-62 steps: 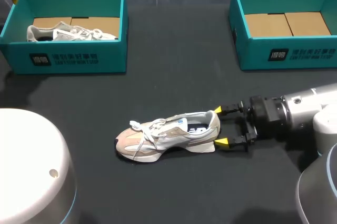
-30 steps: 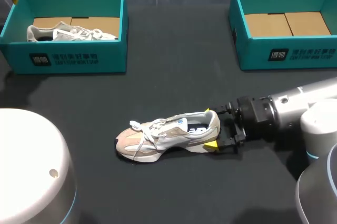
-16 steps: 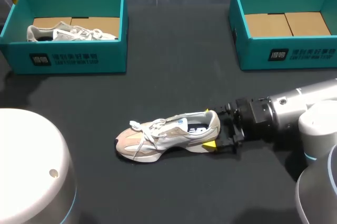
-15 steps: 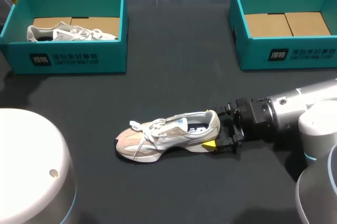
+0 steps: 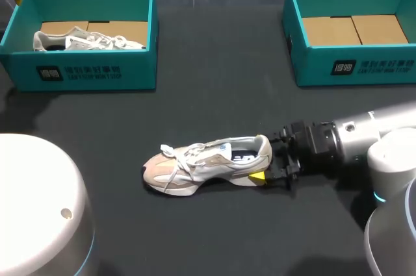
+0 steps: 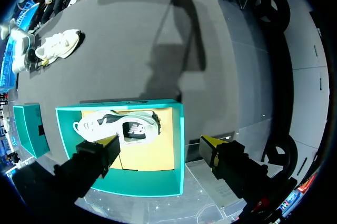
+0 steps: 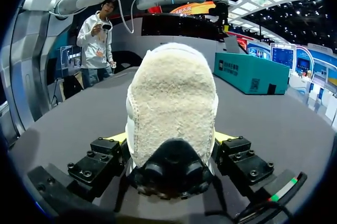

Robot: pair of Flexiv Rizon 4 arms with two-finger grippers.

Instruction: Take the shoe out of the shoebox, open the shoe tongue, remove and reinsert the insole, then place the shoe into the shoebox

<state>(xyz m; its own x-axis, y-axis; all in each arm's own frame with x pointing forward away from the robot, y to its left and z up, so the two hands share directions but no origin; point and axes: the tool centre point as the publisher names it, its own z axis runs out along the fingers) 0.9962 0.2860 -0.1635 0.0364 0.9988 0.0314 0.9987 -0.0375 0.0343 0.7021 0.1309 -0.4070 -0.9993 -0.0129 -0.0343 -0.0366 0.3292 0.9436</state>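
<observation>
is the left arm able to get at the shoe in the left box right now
Probably yes: the box is open-topped, and the shoe lies uncovered ahead of the open left claw.

Black table. At its far left stands a teal box, open-topped, containing a second pale shoe on brown cardboard lining.

Right arm: we have brought it in from the table's right side toward the shoe; right gripper: two seconds ago spread wide and standing off behind the heel, since a second ago around the heel and now drawn in, both fingers against its sides; upper yellow tip: earlier in plain sight, now hidden behind the heel collar; shoe: shifted slightly toward the far side of the table.
</observation>
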